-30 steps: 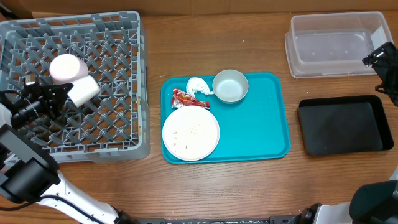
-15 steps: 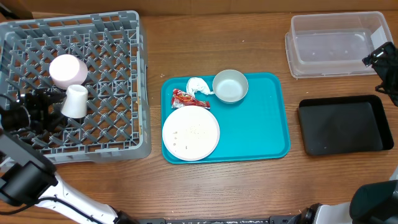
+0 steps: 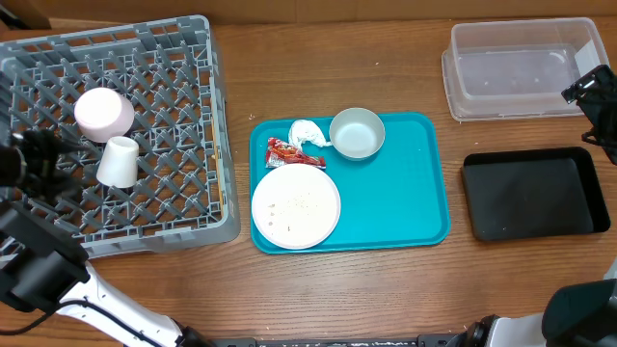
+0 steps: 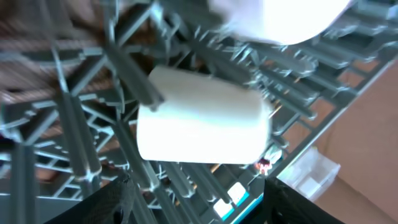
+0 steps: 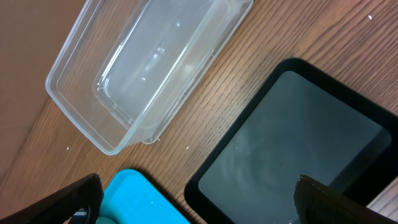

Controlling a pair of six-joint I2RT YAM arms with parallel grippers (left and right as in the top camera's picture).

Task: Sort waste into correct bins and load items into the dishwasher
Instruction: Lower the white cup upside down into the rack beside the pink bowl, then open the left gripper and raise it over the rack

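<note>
A small white cup point(image 3: 118, 161) rests among the pegs of the grey dishwasher rack point(image 3: 183, 116), next to a round white dish point(image 3: 104, 113). My left gripper point(image 3: 60, 159) is open just left of the cup and holds nothing. In the left wrist view the cup point(image 4: 202, 118) lies beyond the spread fingers point(image 4: 93, 205). On the teal tray point(image 3: 405, 193) are the large plate point(image 3: 296, 205) with crumbs, the grey-green bowl point(image 3: 357, 133), the tissue point(image 3: 308, 133) and the red wrapper point(image 3: 284, 151). My right gripper point(image 3: 590, 92) is open and empty over the clear tub point(image 5: 149, 68) and black tray point(image 5: 292, 143).
The clear tub point(image 3: 521, 67) stands at the back right, with the black tray point(image 3: 535, 193) in front of it. Bare wooden table separates the teal tray from both bins. A corner of the teal tray point(image 5: 140, 199) shows in the right wrist view.
My left gripper opened and let go of the cup, which now rests in the rack. The gripper then drew back to the left. The right arm has not moved.
</note>
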